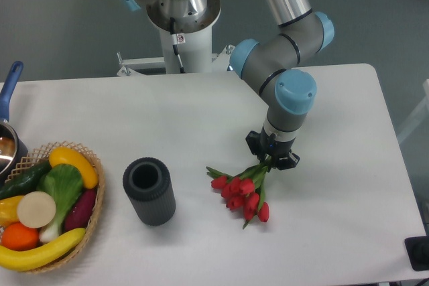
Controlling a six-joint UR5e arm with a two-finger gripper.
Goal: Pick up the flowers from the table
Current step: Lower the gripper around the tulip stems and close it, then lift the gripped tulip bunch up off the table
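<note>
The flowers (242,192), a bunch of red tulip buds on green stems, lie on the white table (335,219) right of centre, buds pointing toward the front. My gripper (271,157) points straight down over the stem end, its black fingers shut around the stems. The buds and leaves fan out to the lower left of the fingers. The stem ends are hidden under the gripper.
A dark ribbed cylinder (149,191) stands upright left of the flowers. A wicker basket (92,213) of fruit and vegetables sits at the front left, with a pot and its blue handle (10,88) at the left edge. The robot base (181,25) stands behind the table.
</note>
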